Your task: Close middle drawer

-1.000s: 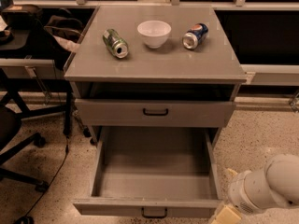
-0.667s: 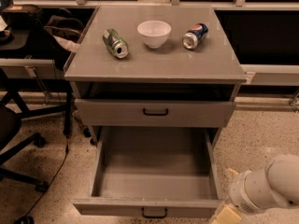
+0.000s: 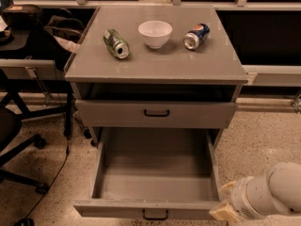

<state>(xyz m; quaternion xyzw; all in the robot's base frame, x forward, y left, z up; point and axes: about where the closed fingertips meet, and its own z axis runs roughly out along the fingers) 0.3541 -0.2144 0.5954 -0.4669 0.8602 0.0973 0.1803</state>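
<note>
The middle drawer [image 3: 155,175] is pulled far out of the grey cabinet, open and empty, with its small black handle [image 3: 155,214] at the bottom edge of the view. The top drawer [image 3: 188,114] above it is pushed in. My gripper [image 3: 225,207] is at the lower right, just beside the front right corner of the open drawer, with my white arm [image 3: 275,194] behind it. The lowest drawer is out of view.
On the cabinet top [image 3: 155,65] lie a green can [image 3: 116,43], a white bowl [image 3: 155,33] and a blue can [image 3: 196,36]. A black office chair [image 3: 16,140] and a desk [image 3: 28,67] stand at the left. A cable [image 3: 56,173] runs over the speckled floor.
</note>
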